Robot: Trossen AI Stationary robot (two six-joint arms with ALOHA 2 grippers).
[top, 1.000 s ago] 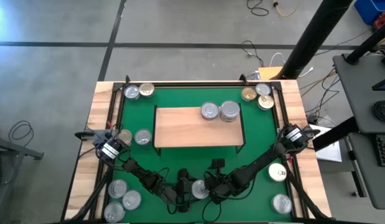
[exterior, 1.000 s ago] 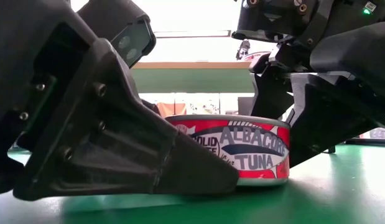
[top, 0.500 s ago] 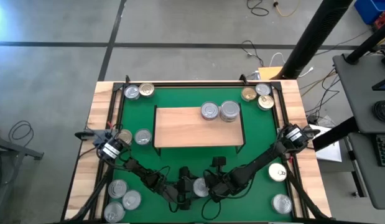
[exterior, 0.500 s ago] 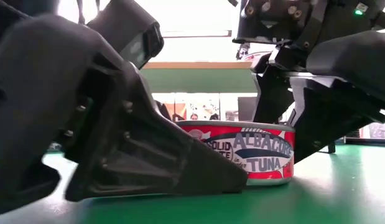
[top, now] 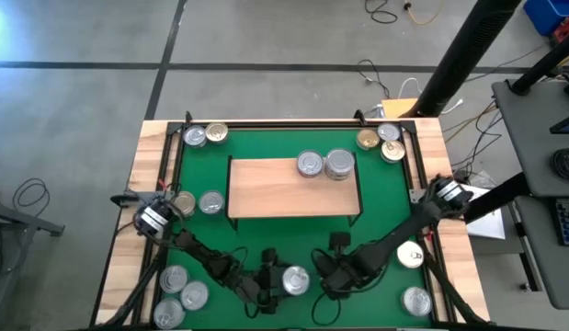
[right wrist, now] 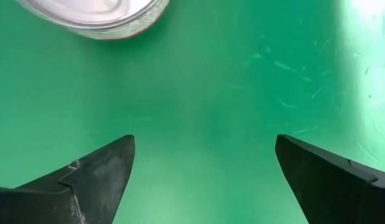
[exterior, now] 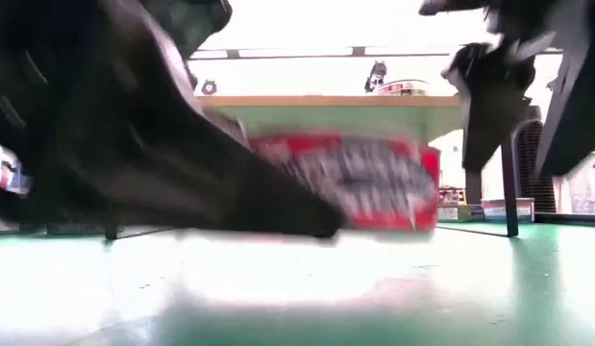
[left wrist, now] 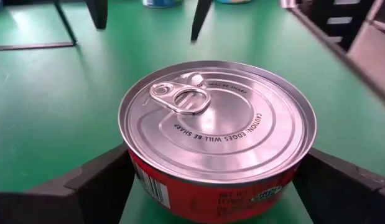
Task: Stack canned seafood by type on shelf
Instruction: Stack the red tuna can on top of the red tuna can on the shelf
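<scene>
From above, the left gripper [top: 277,283] sits at the near edge of the green mat [top: 385,198], closed around a silver-lidded tin [top: 294,280]. The right gripper [top: 332,272] lies just beside it, apart from the tin. Two tins [top: 324,165] stand on the shelf [top: 266,188]; others sit in the mat's corners.

The low view shows the held tin's [exterior: 350,181] red label, blurred, flanked by dark arm parts, with the shelf's [exterior: 326,100] board behind.

The left wrist view gives the detail: the tin's [left wrist: 217,127] pull-ring lid, and the dark fingers [left wrist: 99,183] pressed against both its sides.

The right wrist view shows its fingers [right wrist: 96,168] spread wide over bare mat [right wrist: 229,99], holding nothing, with a tin's [right wrist: 99,15] rim at the frame edge.
</scene>
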